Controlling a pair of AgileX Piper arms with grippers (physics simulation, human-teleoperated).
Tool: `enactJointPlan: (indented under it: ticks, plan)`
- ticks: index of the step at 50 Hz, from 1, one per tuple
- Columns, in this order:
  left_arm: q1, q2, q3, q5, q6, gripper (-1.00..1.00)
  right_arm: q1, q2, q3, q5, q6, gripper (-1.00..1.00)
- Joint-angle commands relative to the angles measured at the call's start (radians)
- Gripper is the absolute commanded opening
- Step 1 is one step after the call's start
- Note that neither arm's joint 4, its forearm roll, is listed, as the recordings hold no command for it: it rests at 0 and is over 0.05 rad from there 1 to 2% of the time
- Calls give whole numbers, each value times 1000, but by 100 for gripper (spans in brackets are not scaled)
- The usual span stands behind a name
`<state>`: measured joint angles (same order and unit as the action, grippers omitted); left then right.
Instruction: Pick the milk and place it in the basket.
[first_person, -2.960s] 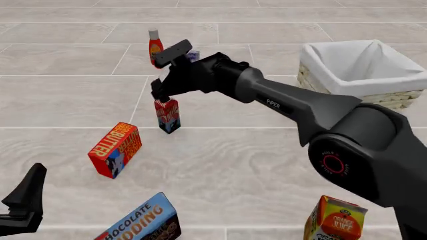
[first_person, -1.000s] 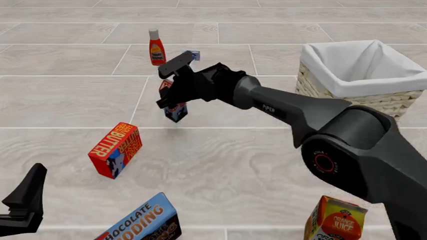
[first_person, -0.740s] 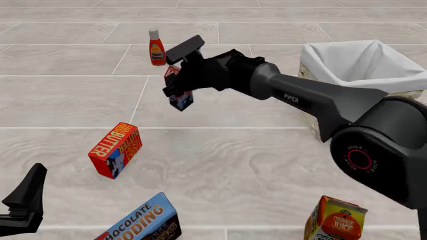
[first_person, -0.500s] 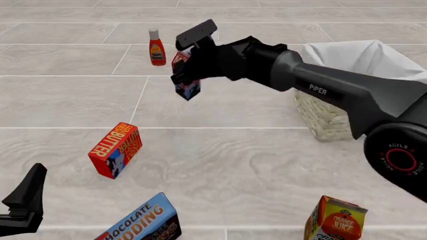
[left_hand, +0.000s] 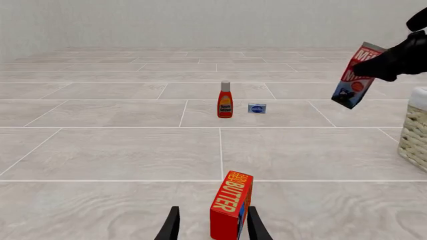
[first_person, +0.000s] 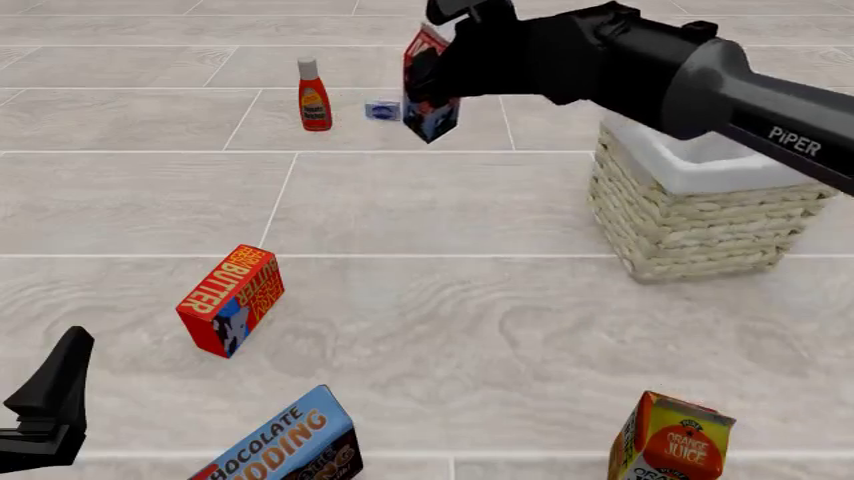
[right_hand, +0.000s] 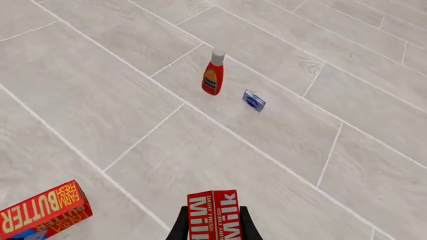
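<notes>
The right gripper (first_person: 430, 85), closed on the milk (first_person: 429, 95), has lifted the carton off the floor beside the butter box (first_person: 230, 299) and carried it up and to the right. It now hangs tilted in the air, past the ketchup bottle (first_person: 314, 95) and nearer the basket (first_person: 694, 215). The right arm now crosses over the basket's top.

Between your raised red-and-blue milk carton (first_person: 430, 88) and the pale wicker basket (first_person: 694, 215), nothing stands.
</notes>
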<state>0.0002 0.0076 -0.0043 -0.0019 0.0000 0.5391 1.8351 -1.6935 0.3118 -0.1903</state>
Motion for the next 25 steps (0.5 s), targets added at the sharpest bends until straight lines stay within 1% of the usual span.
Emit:
enactJointPlan:
  ticks: [1, 4, 10, 18, 25]
  plan:
    - [0, 0, 0, 0, 0, 100, -76, -109, 23, 2, 16, -100]
    - [0, 0, 0, 0, 0, 100, -87, -120, 28, 4, 15, -100]
    - [0, 0, 0, 0, 0, 100, -140, -156, 39, 6, 5, -100]
    - [0, 0, 0, 0, 0, 100, -195, -205, 68, -1, 11, -100]
    - [0, 0, 0, 0, 0, 100, -262, -244, 73, 10, 23, -100]
